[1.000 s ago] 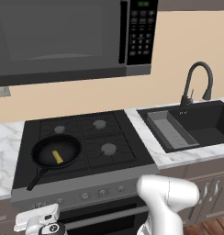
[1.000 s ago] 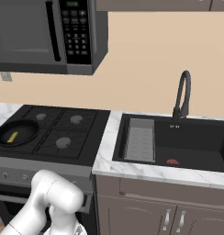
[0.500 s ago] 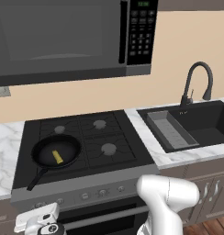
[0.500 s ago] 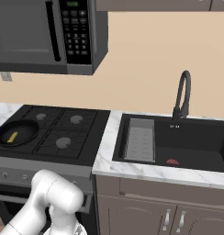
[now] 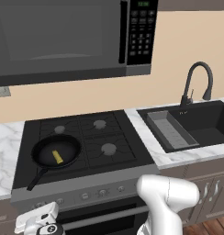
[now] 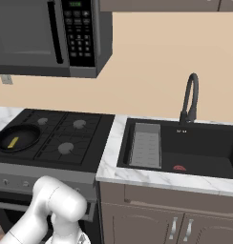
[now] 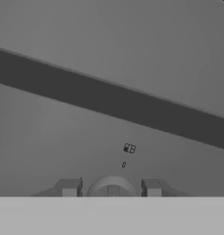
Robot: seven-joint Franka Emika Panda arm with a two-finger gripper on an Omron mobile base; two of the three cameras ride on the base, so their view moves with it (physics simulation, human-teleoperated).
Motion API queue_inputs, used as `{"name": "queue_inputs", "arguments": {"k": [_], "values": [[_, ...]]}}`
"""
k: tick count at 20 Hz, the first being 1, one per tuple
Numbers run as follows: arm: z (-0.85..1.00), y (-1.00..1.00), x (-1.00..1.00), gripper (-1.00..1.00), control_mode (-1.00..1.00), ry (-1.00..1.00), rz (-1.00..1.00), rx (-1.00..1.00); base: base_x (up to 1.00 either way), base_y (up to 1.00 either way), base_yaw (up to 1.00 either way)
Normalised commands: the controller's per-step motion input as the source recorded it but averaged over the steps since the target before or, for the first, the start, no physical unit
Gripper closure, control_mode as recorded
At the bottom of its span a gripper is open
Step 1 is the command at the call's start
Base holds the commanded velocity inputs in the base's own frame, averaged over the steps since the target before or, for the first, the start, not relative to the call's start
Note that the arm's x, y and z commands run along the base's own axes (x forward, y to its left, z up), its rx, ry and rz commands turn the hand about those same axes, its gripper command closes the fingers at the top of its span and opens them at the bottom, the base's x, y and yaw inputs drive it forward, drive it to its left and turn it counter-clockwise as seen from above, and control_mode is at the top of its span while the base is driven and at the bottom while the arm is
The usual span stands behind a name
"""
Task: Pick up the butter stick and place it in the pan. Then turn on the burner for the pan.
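Yellow butter (image 5: 57, 157) lies in the pan (image 5: 55, 151) at the cooktop's front-left corner — soft, slippery, done with. My gripper (image 7: 111, 189) straddles a knob (image 7: 112, 188), fingers either side — a stiff round dial, best pinched across its sides and twisted.

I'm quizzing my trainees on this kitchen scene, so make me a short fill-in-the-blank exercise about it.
1. The butter stick lies inside the ____.
2. The pan sits on the front ____ burner of the cooktop.
3. Above the cooktop hangs a ____.
4. To the right of the cooktop is a black ____.

Missing words: pan; left; microwave; sink
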Motion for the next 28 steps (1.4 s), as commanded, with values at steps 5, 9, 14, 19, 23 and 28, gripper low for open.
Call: {"name": "queue_inputs", "arguments": {"k": [5,9,14,19,23,28], "values": [[-0.07,0.0,0.0,1.0,-1.0,0.0,0.0,-0.1,0.0,0.0,0.0],[-0.06,0.0,0.0,1.0,-1.0,0.0,0.0,-0.1,0.0,0.0,0.0],[-0.06,-0.01,0.01,1.0,-1.0,0.0,0.0,-0.08,0.0,0.0,0.0],[-0.08,-0.11,0.0,1.0,-1.0,0.0,0.01,-0.07,0.0,0.0,0.0],[-0.08,-0.11,0.0,1.0,-1.0,0.0,0.02,-0.08,0.0,0.0,0.0],[-0.08,-0.09,0.0,1.0,-1.0,0.02,0.02,-0.08,0.0,0.0,0.0]]}}
